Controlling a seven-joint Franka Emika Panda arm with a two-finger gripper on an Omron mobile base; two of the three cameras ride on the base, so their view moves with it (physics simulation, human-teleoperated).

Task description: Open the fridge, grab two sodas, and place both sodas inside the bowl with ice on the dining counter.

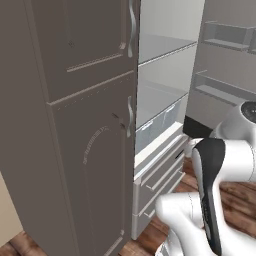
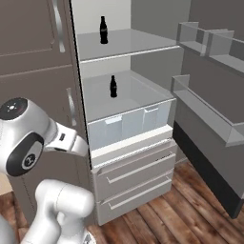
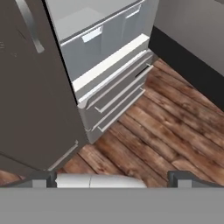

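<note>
The fridge (image 2: 125,102) stands open before us, its door (image 2: 209,100) swung wide to the right with bare door shelves, its white interior exposed above two closed drawers (image 2: 136,178); the brown-grey cabinet (image 1: 70,130) sits just beside it on the left. One soda (image 2: 103,30) stands upright toward the back left of the upper shelf, and the second soda (image 2: 113,86) stands upright on the shelf below, above the clear crisper bin (image 2: 128,123). We judge the opening step done and the reach for a first bottle in hand. To do it well, we should raise the hand from its low, floor-facing pose, approach level with the lower shelf, clear the bin's front edge, and close around the bottle's body rather than its narrow neck so it stays upright. In the hand view the gripper (image 3: 113,179) shows its finger tips (image 3: 43,180) set wide apart at the frame's bottom corners, with nothing between them and touching nothing, above the wooden floor (image 3: 166,131).
</note>
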